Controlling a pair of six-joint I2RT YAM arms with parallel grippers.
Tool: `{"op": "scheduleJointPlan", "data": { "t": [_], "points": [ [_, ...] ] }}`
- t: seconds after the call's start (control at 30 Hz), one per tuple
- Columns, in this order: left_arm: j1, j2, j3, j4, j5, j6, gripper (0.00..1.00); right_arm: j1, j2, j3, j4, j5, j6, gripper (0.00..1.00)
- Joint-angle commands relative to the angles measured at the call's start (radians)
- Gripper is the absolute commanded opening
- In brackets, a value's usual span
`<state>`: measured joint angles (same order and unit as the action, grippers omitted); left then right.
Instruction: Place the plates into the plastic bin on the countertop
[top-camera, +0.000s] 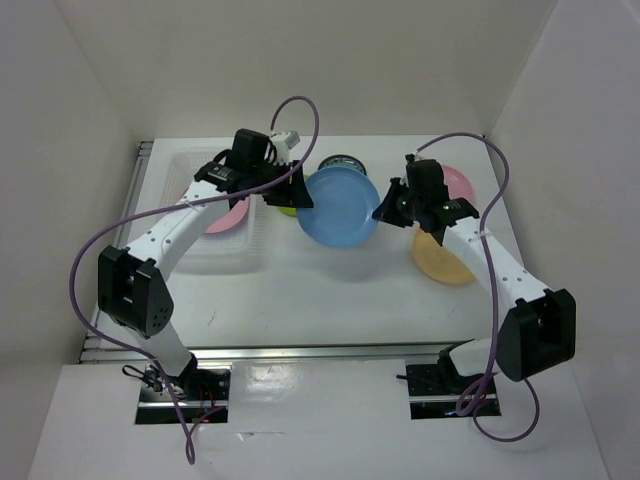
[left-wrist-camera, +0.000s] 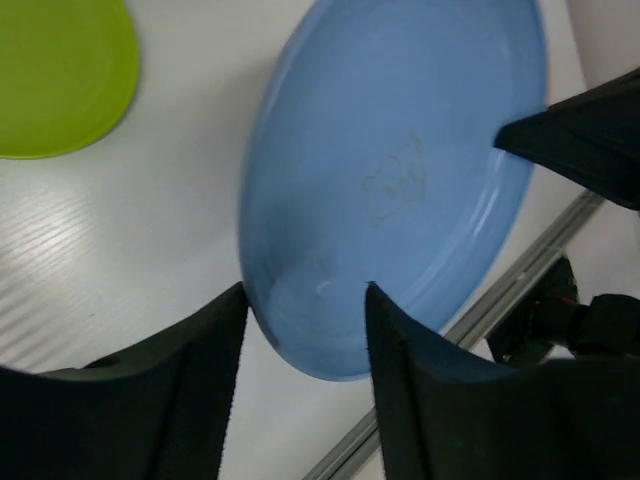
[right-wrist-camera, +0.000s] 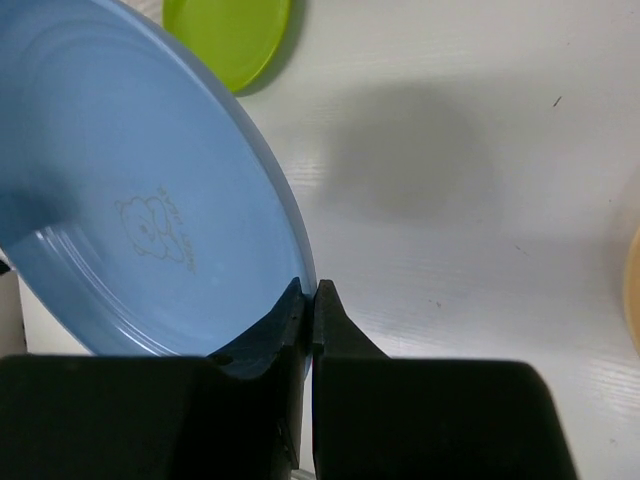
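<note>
Blue plate (top-camera: 340, 207), tilted between both arms: right gripper (right-wrist-camera: 308, 300) pinches its right rim, left gripper (left-wrist-camera: 305, 292) straddles its left rim, fingers spread, nearer the bin (top-camera: 225, 252) at left.

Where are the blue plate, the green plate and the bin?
blue plate (top-camera: 340, 207): top view, on its middle.
green plate (left-wrist-camera: 55, 75): left wrist view, on its middle.
bin (top-camera: 230, 255): top view, on its near wall.
</note>
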<state>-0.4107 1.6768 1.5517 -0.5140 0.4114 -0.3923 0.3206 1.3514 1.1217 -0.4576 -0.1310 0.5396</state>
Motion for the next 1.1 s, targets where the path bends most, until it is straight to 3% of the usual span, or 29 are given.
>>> {"op": "scheduleJointPlan", "data": {
  "t": [0.0, 0.03, 0.13, 0.17, 0.27, 0.3, 0.33, 0.37, 0.4, 0.43, 0.6, 0.8, 0.9, 1.07],
  "points": [
    [-0.013, 0.021, 0.056, 0.023, -0.055, 0.006, 0.54, 0.023, -0.005, 0.084, 0.048, -0.03, -0.023, 0.0],
    [-0.013, 0.032, 0.056, 0.014, -0.072, -0.003, 0.41, 0.023, -0.005, 0.084, 0.057, -0.044, -0.023, 0.0],
    [-0.013, 0.041, 0.065, -0.006, -0.137, -0.013, 0.2, 0.032, -0.005, 0.093, 0.066, -0.053, -0.023, 0.0],
    [-0.013, 0.05, 0.065, -0.006, -0.154, -0.013, 0.08, 0.032, -0.005, 0.093, 0.066, -0.064, -0.032, 0.0],
    [-0.013, 0.05, 0.074, -0.015, -0.19, -0.013, 0.05, 0.032, -0.023, 0.102, 0.066, -0.075, -0.043, 0.0],
    [-0.013, 0.05, 0.074, -0.015, -0.191, -0.013, 0.0, 0.032, -0.023, 0.102, 0.066, -0.084, -0.043, 0.03],
    [-0.013, 0.05, 0.083, -0.015, -0.191, -0.013, 0.0, 0.032, -0.023, 0.102, 0.066, -0.084, -0.053, 0.12],
    [-0.013, 0.05, 0.084, -0.015, -0.201, -0.013, 0.0, 0.032, -0.023, 0.113, 0.057, -0.084, -0.062, 0.34],
    [-0.004, 0.05, 0.094, -0.015, -0.21, -0.022, 0.0, 0.032, -0.023, 0.113, 0.048, -0.059, -0.063, 0.62],
    [0.01, 0.038, 0.094, -0.015, -0.223, -0.037, 0.0, 0.032, -0.023, 0.113, 0.025, -0.033, -0.063, 1.0],
    [0.271, 0.006, 0.105, -0.026, -0.154, -0.062, 0.0, -0.006, -0.058, -0.009, -0.013, 0.187, -0.032, 1.0],
    [0.545, -0.003, 0.064, -0.057, -0.129, -0.062, 0.0, -0.184, -0.13, -0.112, -0.111, 0.392, 0.072, 1.0],
    [0.654, -0.003, 0.001, -0.037, -0.094, -0.051, 0.0, -0.216, -0.204, -0.205, -0.124, 0.441, 0.16, 0.98],
    [0.731, 0.058, -0.021, -0.014, -0.112, -0.051, 0.0, -0.227, -0.222, -0.273, -0.187, 0.57, 0.324, 1.0]
  ]
}}
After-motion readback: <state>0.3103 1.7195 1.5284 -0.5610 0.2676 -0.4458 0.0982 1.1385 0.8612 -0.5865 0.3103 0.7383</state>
